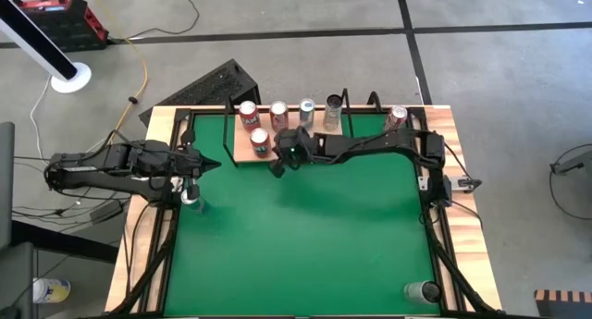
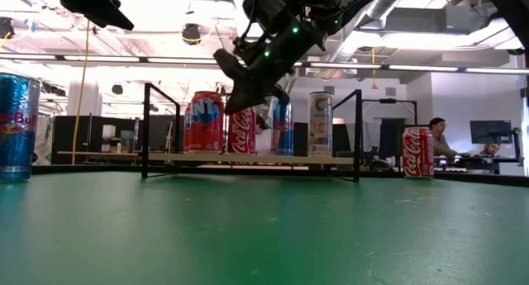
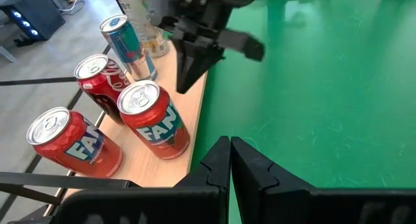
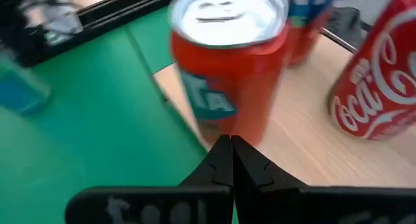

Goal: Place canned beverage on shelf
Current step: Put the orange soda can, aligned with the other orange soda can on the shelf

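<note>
Right gripper [image 1: 277,168] hangs clenched and empty at the front edge of the shelf [image 1: 294,145], fingertips just beside the Fanta can [image 4: 227,62] standing on the board. Behind it stand a second Fanta can [image 3: 73,143], a Coca-Cola can [image 4: 380,87] and a Red Bull can [image 3: 128,47]. Left gripper [image 3: 230,160] waits clenched, away from the shelf.

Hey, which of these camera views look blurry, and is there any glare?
Right wrist view: the near Fanta can and Coca-Cola can are soft, too close for focus. Low view: bright ceiling lights behind leave the right gripper dark against them. High view: even light, no glare on the shelf.
</note>
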Controlling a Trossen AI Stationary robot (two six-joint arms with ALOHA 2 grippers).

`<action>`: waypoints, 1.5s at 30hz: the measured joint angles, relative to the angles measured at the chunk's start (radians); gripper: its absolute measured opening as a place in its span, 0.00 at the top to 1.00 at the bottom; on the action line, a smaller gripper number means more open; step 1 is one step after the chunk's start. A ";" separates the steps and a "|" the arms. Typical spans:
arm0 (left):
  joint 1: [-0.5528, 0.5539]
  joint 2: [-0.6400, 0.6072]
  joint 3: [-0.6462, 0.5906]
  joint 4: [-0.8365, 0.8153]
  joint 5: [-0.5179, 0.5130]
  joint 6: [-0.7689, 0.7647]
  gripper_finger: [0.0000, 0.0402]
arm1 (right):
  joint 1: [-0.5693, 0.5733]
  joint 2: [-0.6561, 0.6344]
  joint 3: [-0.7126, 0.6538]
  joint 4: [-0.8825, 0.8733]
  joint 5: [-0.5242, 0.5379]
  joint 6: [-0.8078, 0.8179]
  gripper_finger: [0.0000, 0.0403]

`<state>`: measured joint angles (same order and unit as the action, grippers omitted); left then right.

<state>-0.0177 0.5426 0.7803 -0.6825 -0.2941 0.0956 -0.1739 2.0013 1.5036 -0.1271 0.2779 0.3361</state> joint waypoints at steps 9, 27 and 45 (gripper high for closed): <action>0.000 0.000 0.000 -0.001 0.020 0.000 1.00 | -0.034 0.001 -0.001 0.026 0.071 0.079 0.96; 0.000 0.000 0.000 -0.001 0.019 0.013 1.00 | -0.049 0.007 0.000 0.119 -0.003 0.165 0.96; 0.000 0.000 0.000 -0.001 0.028 -0.020 1.00 | -0.050 0.141 0.274 -0.040 -0.006 0.074 0.96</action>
<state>-0.0181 0.5426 0.7803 -0.6834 -0.2665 0.0754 -0.2242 2.1428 1.7779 -0.1668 0.2721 0.4098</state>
